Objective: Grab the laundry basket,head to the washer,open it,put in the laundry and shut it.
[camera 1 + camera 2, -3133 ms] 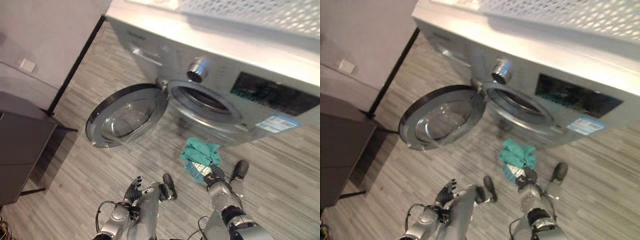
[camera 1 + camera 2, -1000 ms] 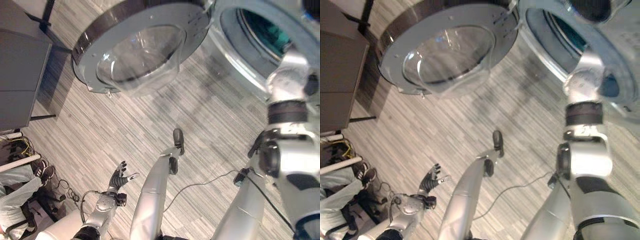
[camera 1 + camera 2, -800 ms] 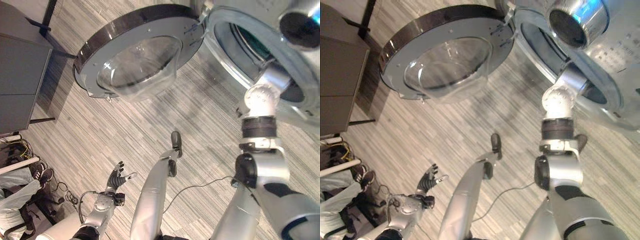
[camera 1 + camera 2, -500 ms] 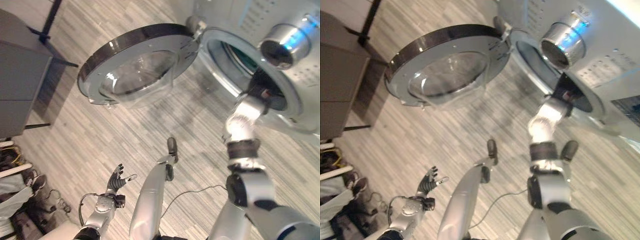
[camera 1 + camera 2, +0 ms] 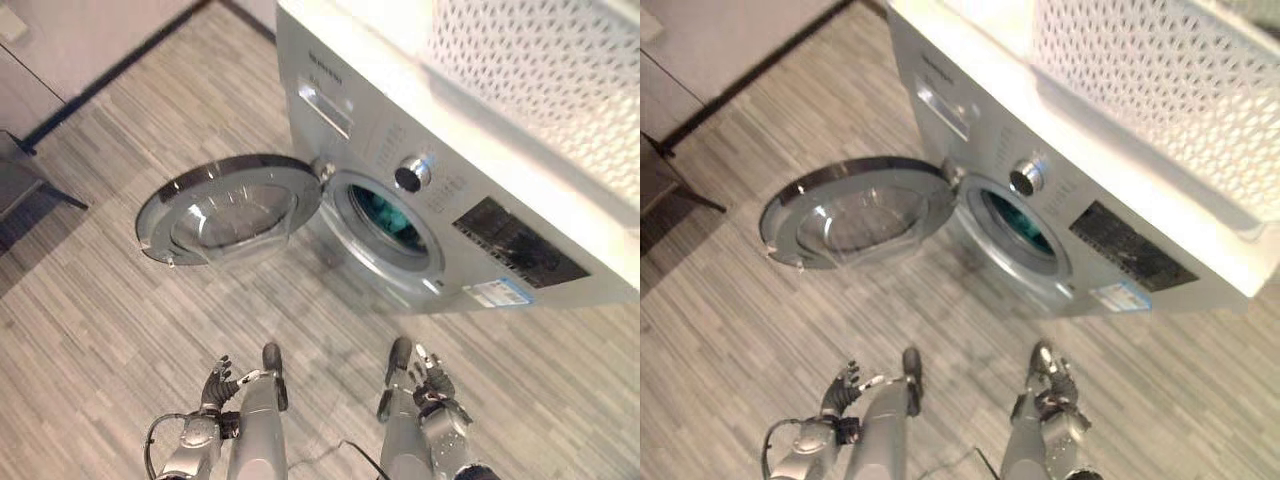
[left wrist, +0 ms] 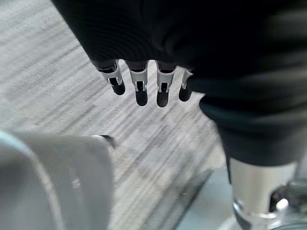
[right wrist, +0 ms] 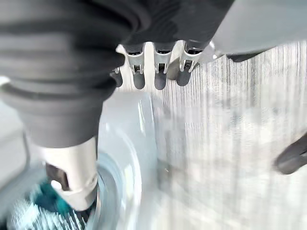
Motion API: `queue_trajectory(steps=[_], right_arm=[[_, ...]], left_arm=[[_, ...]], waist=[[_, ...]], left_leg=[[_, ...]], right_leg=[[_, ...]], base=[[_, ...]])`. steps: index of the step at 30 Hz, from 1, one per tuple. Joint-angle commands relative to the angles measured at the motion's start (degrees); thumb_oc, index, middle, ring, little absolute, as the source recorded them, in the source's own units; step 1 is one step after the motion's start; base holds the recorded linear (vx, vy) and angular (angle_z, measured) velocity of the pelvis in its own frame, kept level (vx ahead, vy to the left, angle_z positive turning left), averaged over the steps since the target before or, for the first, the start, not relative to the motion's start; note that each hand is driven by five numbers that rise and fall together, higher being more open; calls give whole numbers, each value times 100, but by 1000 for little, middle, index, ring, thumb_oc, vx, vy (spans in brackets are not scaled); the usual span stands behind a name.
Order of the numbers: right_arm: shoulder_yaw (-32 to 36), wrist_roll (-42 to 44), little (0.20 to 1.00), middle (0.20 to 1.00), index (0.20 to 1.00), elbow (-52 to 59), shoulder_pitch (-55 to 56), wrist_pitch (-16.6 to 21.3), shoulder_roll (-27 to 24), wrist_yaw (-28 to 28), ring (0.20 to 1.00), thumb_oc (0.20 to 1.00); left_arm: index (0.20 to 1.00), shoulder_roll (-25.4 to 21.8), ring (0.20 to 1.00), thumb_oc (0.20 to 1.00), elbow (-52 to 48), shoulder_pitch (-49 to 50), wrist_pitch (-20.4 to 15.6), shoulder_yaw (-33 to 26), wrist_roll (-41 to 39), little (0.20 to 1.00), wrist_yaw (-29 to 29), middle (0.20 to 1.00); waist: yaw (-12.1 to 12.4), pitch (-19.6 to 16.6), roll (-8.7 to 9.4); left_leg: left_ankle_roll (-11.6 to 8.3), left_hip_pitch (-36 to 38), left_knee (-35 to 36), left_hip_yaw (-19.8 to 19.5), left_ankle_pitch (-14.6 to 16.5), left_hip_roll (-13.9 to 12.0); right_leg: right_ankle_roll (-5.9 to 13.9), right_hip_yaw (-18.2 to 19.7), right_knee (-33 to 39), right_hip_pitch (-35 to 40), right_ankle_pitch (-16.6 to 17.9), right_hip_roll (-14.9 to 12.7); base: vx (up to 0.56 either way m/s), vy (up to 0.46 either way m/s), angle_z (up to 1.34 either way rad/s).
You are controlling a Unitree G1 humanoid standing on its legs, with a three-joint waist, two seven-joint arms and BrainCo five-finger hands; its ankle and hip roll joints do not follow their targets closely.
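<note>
The silver washer stands ahead with its round glass door swung wide open to the left. Teal laundry lies inside the drum and is also seen in the right wrist view as teal laundry. A white perforated laundry basket sits on top of the washer. My left hand hangs low over the floor, its fingers straight and holding nothing. My right hand hangs low in front of the washer, its fingers straight and empty.
A dark cabinet stands at the far left by the wall. Grey plank floor spreads between me and the washer. The open door juts out low over the floor to the left of the drum opening.
The camera has pulled back and up. My right arm has come out of the drum and now hangs low. The teal laundry, earlier on the floor, now lies in the drum.
</note>
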State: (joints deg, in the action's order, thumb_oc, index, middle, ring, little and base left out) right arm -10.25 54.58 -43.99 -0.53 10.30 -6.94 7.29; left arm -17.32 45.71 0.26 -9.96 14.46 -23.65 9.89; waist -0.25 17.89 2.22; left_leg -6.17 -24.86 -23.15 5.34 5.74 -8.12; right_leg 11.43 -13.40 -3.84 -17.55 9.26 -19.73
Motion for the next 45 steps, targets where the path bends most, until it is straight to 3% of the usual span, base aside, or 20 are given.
queue_trajectory(steps=[1,6,8,10,12,14,16,18,19,20,22,27,34,37,38,39,40,41,42,45], right_arm=[[495,-259,1000,1000,1000,137,159,-169,-169,-81,1000,1000],[1273,-116,1000,1000,1000,-46,270,-92,-136,156,1000,1000],[1958,-74,1000,1000,1000,109,302,105,-387,382,1000,1000],[3124,-210,1000,1000,1000,1287,361,572,-1029,896,1000,1000],[3617,-548,1000,1000,1000,2218,354,945,-1158,1287,1000,1000],[3799,-789,1000,1000,1000,2487,258,1146,-1249,1512,1000,1000],[4172,-1682,1000,1000,1000,3344,-64,1528,-1520,2132,1000,1000],[4285,-2643,1000,1000,1000,3887,-198,1340,-1965,2529,1000,1000],[4280,-2685,1000,1000,1000,3921,-206,1312,-1957,2566,1000,1000],[4326,-3487,1000,1000,1000,4373,-349,1053,-2370,2734,1000,1000],[4338,-3939,1000,1000,1000,4553,-530,845,-2780,2812,1000,1000],[4039,-4399,1000,1000,1000,4529,-819,347,-3890,2444,1000,1000],[2445,-4663,1000,1000,1000,3651,-2375,-350,-6381,1309,1000,1000],[1452,-4836,1000,1000,1000,3097,-3321,-593,-6943,893,1000,1000],[639,-4828,1000,1000,1000,2687,-4206,-682,-7102,808,1000,1000],[-509,-5022,1000,1000,1000,2006,-5408,-920,-7223,421,1000,1000],[-1597,-5066,1000,1000,1000,1416,-6519,-1025,-7126,189,1000,1000],[-1888,-5046,1000,1000,1000,1326,-6818,-1010,-7092,186,1000,1000],[-2939,-5100,1000,1000,1000,223,-8030,-1117,-6617,-64,1000,1000],[-3734,-5231,1000,1000,1000,-1420,-8999,-1128,-5644,-420,1000,1000]], left_arm=[[1000,-55,1000,1000,-104,199,-28,-126,228,1000,41,1000],[1000,65,1000,1000,425,116,86,-407,335,1000,132,1000],[1000,93,1000,1000,570,159,113,-610,435,1000,183,1000],[1000,153,1000,1000,551,229,177,-783,534,1000,107,1000],[1000,224,1000,1000,473,244,179,-804,582,1000,81,1000],[1000,229,1000,1000,421,258,185,-799,656,1000,59,1000],[1000,198,1000,1000,232,340,179,-749,760,1000,-13,1000],[1000,184,1000,1000,134,346,185,-788,776,1000,-69,1000],[1000,193,1000,1000,133,340,186,-792,776,1000,-69,1000],[1000,170,1000,1000,91,314,156,-873,784,1000,-80,1000],[1000,130,1000,1000,43,277,151,-876,861,1000,-69,1000],[1000,88,1000,1000,-26,232,162,-763,968,1000,-145,1000],[1000,9,1000,1000,-91,440,247,-355,1073,1000,-411,1000],[1000,-37,1000,1000,-79,486,266,-319,1082,1000,-481,1000],[1000,-22,1000,1000,-47,512,262,-322,1058,1000,-510,1000],[1000,-195,1000,1000,40,520,267,-200,1060,1000,-563,1000],[1000,-201,1000,1000,135,533,270,-232,1062,1000,-596,1000],[1000,-142,1000,1000,139,537,267,-266,1060,1000,-598,1000],[1000,-138,1000,1000,313,515,268,-203,985,1000,-663,1000],[1000,-80,1000,1000,807,321,240,-65,1002,1000,-717,1000]], waist=[[-1,-46,-138],[-124,-430,11],[-199,-684,73],[-374,-875,54],[-531,-872,-16],[-568,-847,-68],[-564,-802,-181],[-557,-791,-248],[-562,-789,-251],[-564,-775,-218],[-555,-773,-152],[-438,-820,88],[-227,-1281,266],[-176,-1314,288],[-189,-1342,271],[-40,-1393,400],[-64,-1415,394],[-102,-1412,343],[-79,-1431,334],[-31,-1444,301]], left_leg=[[-90,486,468,11,113,-133],[-35,1048,664,143,249,-166],[10,1335,729,218,396,-109],[261,1698,750,232,674,219],[427,1807,825,145,704,453],[498,1855,850,132,714,528],[630,1969,870,93,799,666],[629,2020,905,44,849,670],[626,2008,912,45,824,671],[597,1979,855,21,893,683],[552,1938,740,-78,966,697],[346,2010,656,-412,994,647],[-48,2484,1563,-746,410,19],[-114,2566,1755,-777,271,-95],[-138,2619,1864,-749,218,-141],[-179,2663,1967,-732,145,-205],[-200,2680,2011,-716,104,-241],[-200,2687,2019,-709,100,-240],[-228,2711,2111,-709,16,-279],[-275,2695,2193,-757,-87,-322]], right_leg=[[32,71,-91,545,-554,-160],[136,104,91,977,-440,-212],[232,111,220,1218,-337,-279],[338,252,-165,1383,103,-521],[299,651,-594,1246,394,-540],[263,884,-850,1096,473,-479],[177,1059,-1062,919,157,-260],[128,1098,-701,881,-317,-54],[118,1095,-686,875,-297,-55],[158,1288,-36,762,-379,72],[215,1611,469,574,-375,199],[247,1945,517,687,-386,337],[41,1478,526,1012,-513,745],[-19,1411,572,1109,-571,810],[-39,1389,609,1154,-583,833],[-68,1338,674,1217,-609,867],[-84,1312,698,1248,-617,880],[-84,1317,700,1248,-616,880],[-110,1276,717,1275,-633,899],[-147,1210,727,1315,-670,918]], base=[[83,60,-11],[146,87,-17],[192,173,-16],[206,298,1],[59,235,33],[32,165,26],[63,130,6],[64,16,-5],[70,-51,-10],[62,-87,-16],[104,-131,2],[93,-176,29],[148,-220,34],[52,-69,13],[84,-90,12],[76,-77,-5],[57,-61,-16],[45,-40,-8],[41,-39,2],[53,-59,8]])
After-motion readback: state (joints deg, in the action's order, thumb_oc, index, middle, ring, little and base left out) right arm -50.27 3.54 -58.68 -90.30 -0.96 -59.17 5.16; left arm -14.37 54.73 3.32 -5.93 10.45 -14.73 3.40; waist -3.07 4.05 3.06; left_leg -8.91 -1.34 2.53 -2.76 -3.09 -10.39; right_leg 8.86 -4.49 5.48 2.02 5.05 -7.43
